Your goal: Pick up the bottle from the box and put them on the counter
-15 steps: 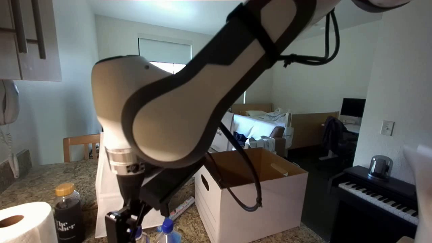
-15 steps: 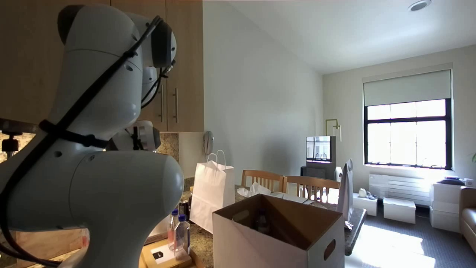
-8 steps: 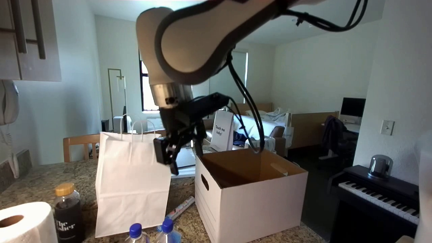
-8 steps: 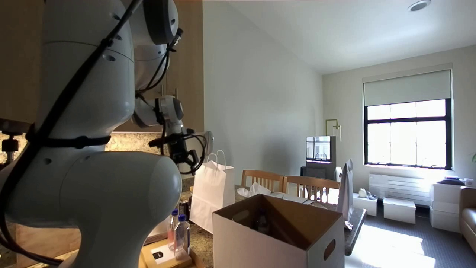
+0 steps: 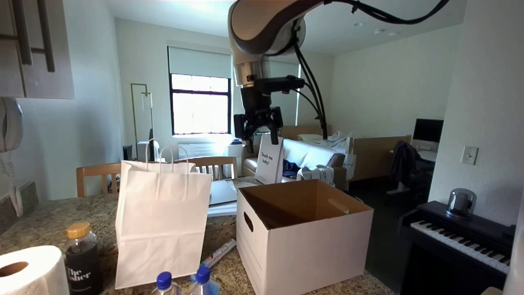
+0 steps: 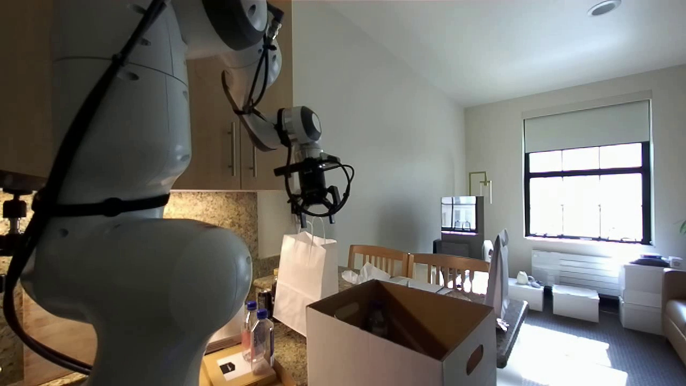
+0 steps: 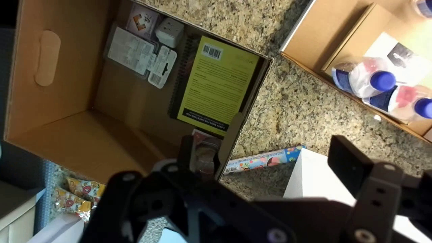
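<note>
Hanging, jaws spread apart: one gripper (image 5: pixel 263 146); one box (image 5: pixel 319 250), one bottle (image 6: pixel 378 325) inside, two blue-capped bottles (image 6: pixel 262 340) outside; one sign (image 5: pixel 268 166), "Touch me baby!"; one jar (image 5: pixel 84 262), "The …sher".

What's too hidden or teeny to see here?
Lower part of the bottle in the box: in an exterior view, the near wall hides it.
Contents of the paper bag, if any: in both exterior views, its sides hide them.
Bottom of the paper towel roll: in an exterior view, the picture's edge cuts it off.
Small print on the yellow book: in the wrist view, too tiny.
</note>
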`<state>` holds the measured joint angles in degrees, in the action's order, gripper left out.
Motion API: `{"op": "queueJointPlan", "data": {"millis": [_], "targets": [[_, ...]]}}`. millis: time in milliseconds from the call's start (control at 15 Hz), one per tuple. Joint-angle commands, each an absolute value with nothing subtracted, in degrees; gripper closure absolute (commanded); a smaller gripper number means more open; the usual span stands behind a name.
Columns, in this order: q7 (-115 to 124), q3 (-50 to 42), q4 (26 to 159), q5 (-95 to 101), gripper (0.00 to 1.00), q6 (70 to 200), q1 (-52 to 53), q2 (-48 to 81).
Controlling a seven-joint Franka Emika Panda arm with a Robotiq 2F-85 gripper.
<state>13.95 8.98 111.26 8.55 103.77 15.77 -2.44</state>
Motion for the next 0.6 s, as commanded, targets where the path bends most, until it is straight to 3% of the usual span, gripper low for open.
{"op": "queueJointPlan", "data": {"millis": [0,533], "targets": [[9.0,8.5,106.3,2.9,0.0,101.0,12.2,0.1],[7.4,5.4,109.1,-12.9,0.0,110.0,7.0,4.4]]}}
